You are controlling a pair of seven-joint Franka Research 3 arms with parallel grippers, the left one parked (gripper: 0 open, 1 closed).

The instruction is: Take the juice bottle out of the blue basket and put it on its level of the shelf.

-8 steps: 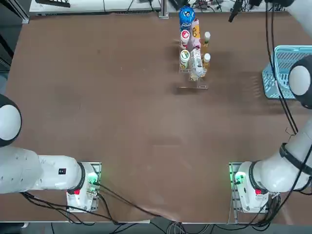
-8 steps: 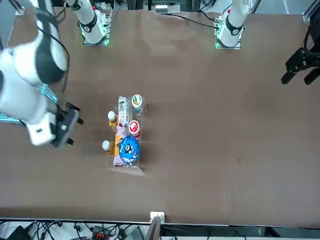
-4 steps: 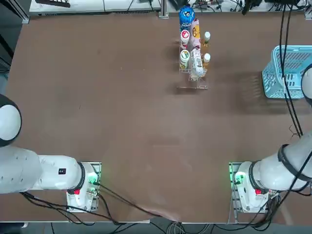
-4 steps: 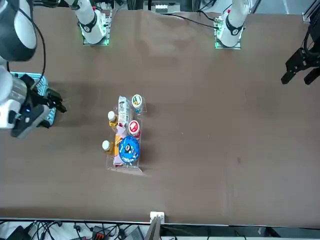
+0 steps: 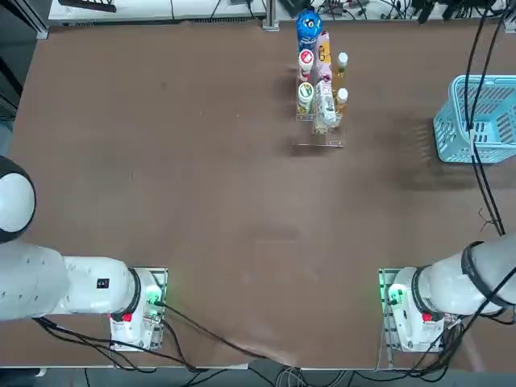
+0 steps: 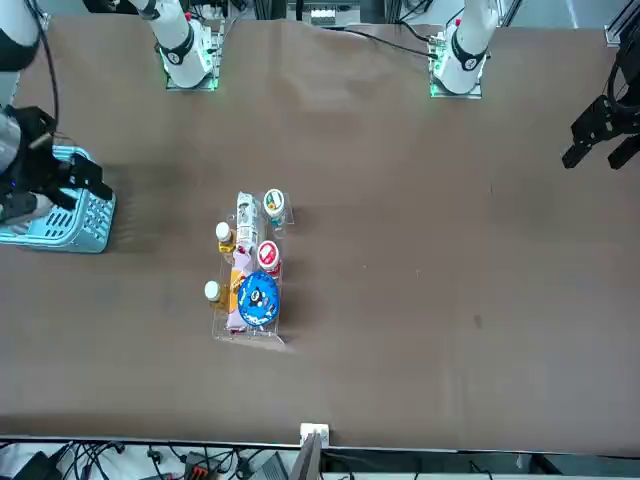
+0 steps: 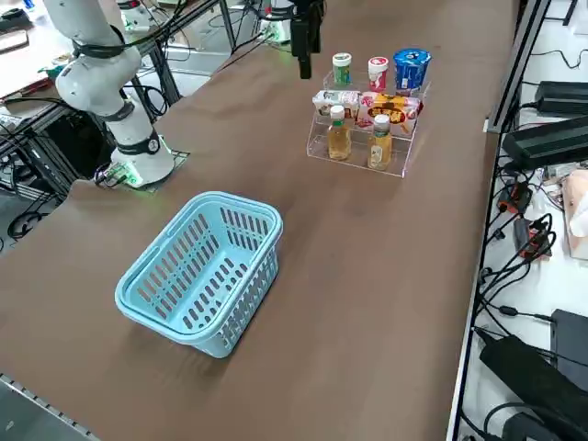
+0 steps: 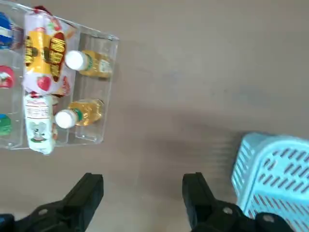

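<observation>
Two small amber juice bottles with white caps (image 7: 339, 134) (image 7: 379, 143) stand in the lowest row of the clear shelf (image 7: 361, 162), also seen as juice bottles (image 8: 91, 63) (image 8: 83, 114) in the wrist view. The blue basket (image 7: 204, 272) sits apart from the shelf near the table's right edge, and I see nothing inside it. My right gripper (image 8: 142, 193) hangs high over the bare table between the shelf (image 8: 91, 140) and the basket (image 8: 270, 179), open, with nothing between its fingers. In the front view the gripper (image 6: 75, 185) overlaps the basket (image 6: 70, 235).
The shelf's upper rows hold a blue-topped bottle (image 7: 411, 70), a red-capped one (image 7: 378, 72), a green-capped one (image 7: 342, 67) and lying snack packs (image 7: 390, 108). Cables hang from my arm across the basket (image 5: 477, 121) in the top view. Gear and cables lie beyond the table's far edge.
My right gripper has swung away from beside the shelf toward the basket side of the table, staying open and empty. The bottles and the basket have not moved.
</observation>
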